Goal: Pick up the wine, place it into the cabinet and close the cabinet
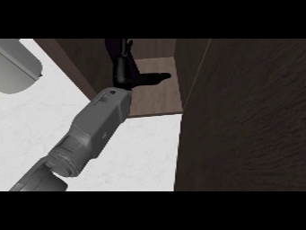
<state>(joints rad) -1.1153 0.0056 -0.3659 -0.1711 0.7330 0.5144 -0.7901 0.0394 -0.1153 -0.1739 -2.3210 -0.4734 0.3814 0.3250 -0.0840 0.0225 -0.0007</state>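
Placing step: left hand (123, 72) inside cabinet (156, 96), fingers partly in view, one stretched out to the right, wine partly visible just behind the hand; next, release, withdraw, swing door (255, 117) shut.

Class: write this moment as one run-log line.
left hand: inside cabinet | cabinet: open | wine: partly visible | right hand: not in view

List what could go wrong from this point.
The hand reaches deep into the cabinet, and the wine is only partly visible behind it, so whether the bottle stands upright is unverifiable. The cabinet door stands open beside the forearm; closing it before withdrawing could catch the arm.
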